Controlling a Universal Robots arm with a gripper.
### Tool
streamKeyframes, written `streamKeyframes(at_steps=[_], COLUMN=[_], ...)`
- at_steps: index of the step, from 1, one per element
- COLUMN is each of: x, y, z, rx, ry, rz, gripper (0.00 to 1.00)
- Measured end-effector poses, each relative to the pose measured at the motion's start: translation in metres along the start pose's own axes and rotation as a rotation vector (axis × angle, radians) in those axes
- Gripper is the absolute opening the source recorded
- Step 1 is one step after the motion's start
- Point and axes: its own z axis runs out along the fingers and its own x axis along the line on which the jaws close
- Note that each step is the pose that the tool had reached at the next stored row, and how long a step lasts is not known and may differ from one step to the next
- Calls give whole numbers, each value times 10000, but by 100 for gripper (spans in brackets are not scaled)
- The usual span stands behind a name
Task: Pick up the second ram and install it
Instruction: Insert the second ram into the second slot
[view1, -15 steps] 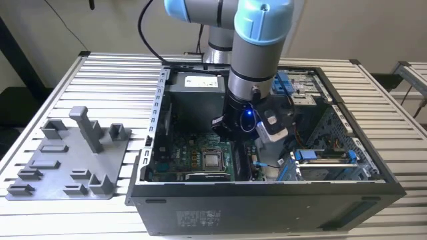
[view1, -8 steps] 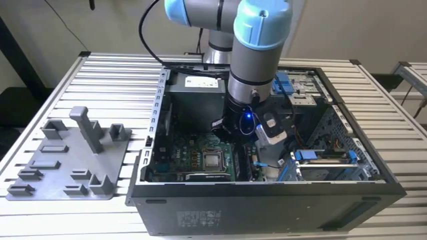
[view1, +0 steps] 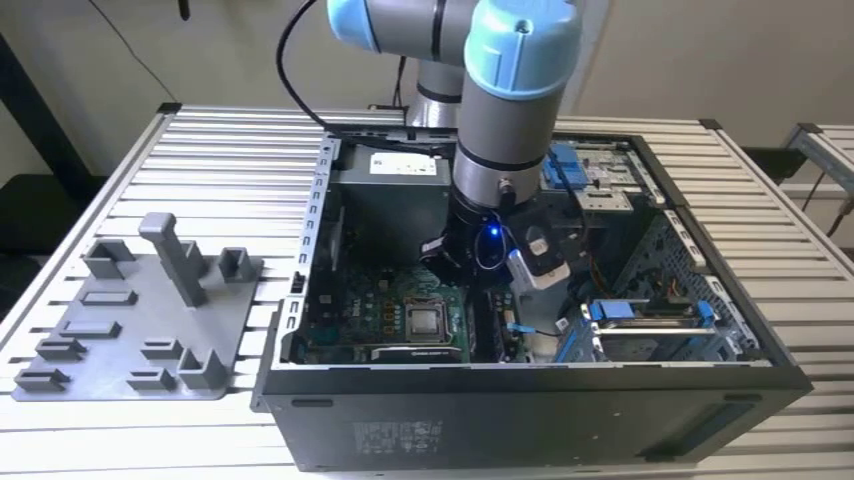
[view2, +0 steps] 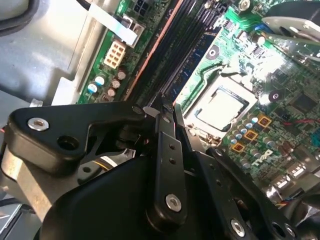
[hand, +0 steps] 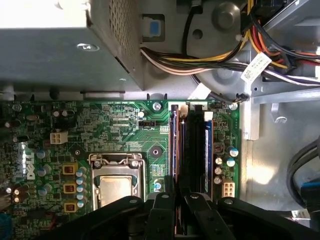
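Observation:
My gripper (hand: 181, 198) hangs inside the open computer case (view1: 534, 400), right over the memory slots of the green motherboard (hand: 125, 130). Its black fingers (view2: 166, 125) are drawn together at the top edge of the second ram (hand: 182, 150), a dark narrow stick standing on edge in a slot. The same stick runs away from the fingertips in the second wrist view (view2: 172, 65). Another dark stick with a blue edge (hand: 207, 150) stands in a slot beside it. In the exterior view the slots show below the wrist (view1: 494, 240).
The CPU socket (hand: 115, 187) lies beside the slots. The grey power supply box (hand: 60, 45) and a cable bundle (hand: 210, 60) sit past the slots' far end. A blue-tabbed drive cage (view1: 654, 325) fills the case's right in the exterior view. A grey fixture tray (view1: 134, 330) lies outside on the slatted table.

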Motion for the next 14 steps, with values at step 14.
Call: streamKeyframes(at_steps=[14], x=[1], y=[-9], z=[-89], rx=[75], ry=[98], rz=[70], gripper=[14])
